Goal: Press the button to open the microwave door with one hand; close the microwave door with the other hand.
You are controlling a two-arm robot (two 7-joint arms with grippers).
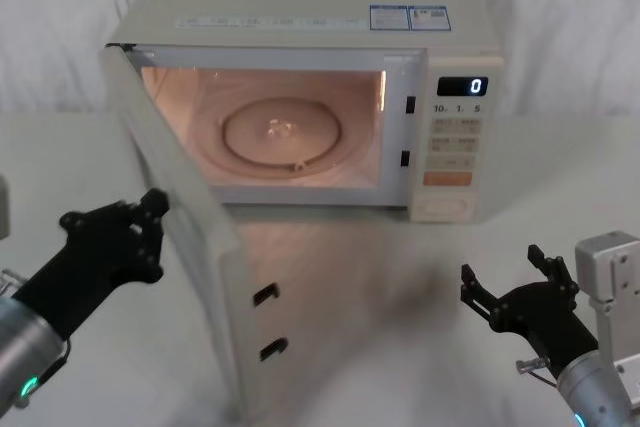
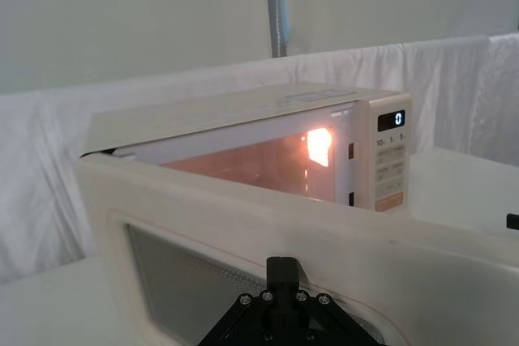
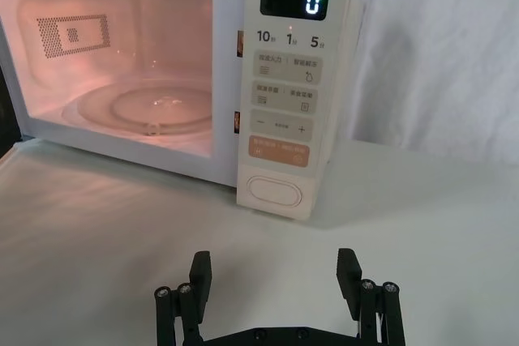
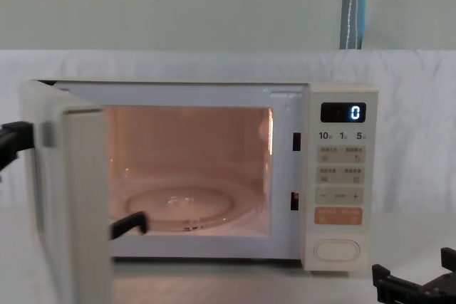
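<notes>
On the white table sits a cream microwave [image 1: 300, 7], cavity lit, its door [image 1: 180, 247] swung wide toward the robot's left. That door is a rigid hinged panel, probably light and free-swinging; a flat push on its outer face near the free edge should shut it. Just outside the door waits the left gripper [image 1: 135, 237]; whether its fingers are apart I cannot tell. Well in front of the button [image 3: 277, 193], the right gripper [image 3: 276, 273] hangs with fingers spread. Hidden from the head camera is the door's window.
</notes>
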